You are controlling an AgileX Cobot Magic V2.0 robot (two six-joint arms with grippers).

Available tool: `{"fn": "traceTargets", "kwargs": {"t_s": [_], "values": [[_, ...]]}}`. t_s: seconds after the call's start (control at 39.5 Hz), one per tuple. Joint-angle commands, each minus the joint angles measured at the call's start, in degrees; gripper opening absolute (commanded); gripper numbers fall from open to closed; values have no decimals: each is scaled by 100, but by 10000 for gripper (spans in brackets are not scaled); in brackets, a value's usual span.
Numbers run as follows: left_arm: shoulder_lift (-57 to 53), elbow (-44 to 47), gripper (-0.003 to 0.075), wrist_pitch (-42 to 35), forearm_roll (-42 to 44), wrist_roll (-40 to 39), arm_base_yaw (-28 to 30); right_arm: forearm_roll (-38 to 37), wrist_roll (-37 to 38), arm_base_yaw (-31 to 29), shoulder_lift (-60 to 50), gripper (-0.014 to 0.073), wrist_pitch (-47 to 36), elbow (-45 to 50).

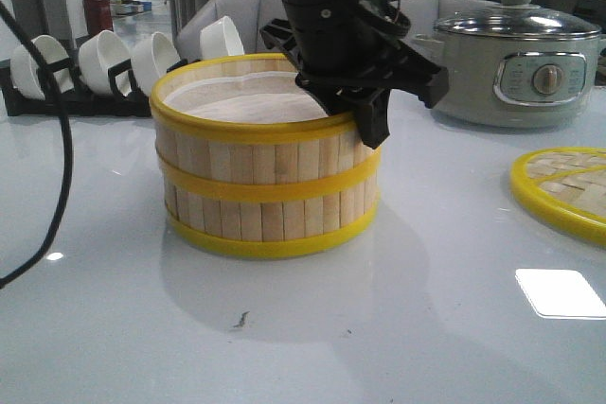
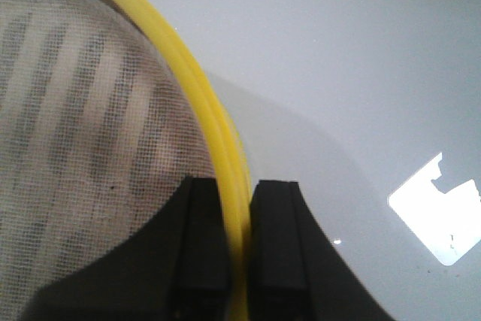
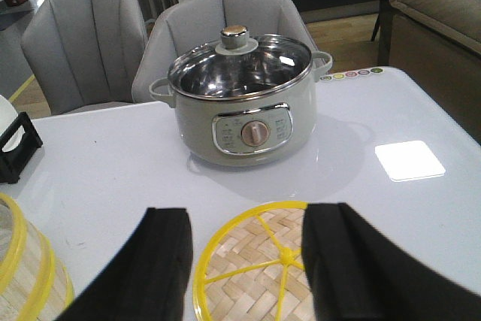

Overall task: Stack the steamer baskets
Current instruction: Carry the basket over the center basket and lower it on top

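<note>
Looking over the table [image 1: 303,347], I count two baskets [image 1: 265,153] already stacked near its middle, the upper ring sitting square on the lower with their yellow rims meeting in one band, so I judge the basket part done. What is left, as far as I can tell, is the lid [image 1: 566,191], which lies flat on the table well to the right of the stack, woven face showing, in front of the pot [image 1: 519,59]. Behind the stack on the left a rack [image 1: 57,92] holds white bowls [image 1: 104,59]. My left gripper [image 2: 242,246] comes down from above onto the right side of the upper basket; in the left wrist view one finger is inside the rim over the mesh liner and the other outside, both pressed close on the yellow rim [image 2: 218,133], so I read it as clamped on the baskets. My right gripper [image 3: 244,268] does not appear in the front view; its own camera shows the fingers spread wide and empty, hanging above the table with the lid between and beyond them. I'd judge that arm is lined up for the lid, though it has not touched it.
</note>
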Motion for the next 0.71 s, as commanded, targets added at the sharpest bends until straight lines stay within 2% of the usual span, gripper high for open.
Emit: {"fn": "traceTargets", "kwargs": {"t_s": [0.0,0.68], "values": [[-313,-212,88,-380,214,35,-26,-25,-39,3,9,442,-509,-229],[-333,-572,88,-140,349,11,-4,-25,-39,3,9,442,-484,-229]]}}
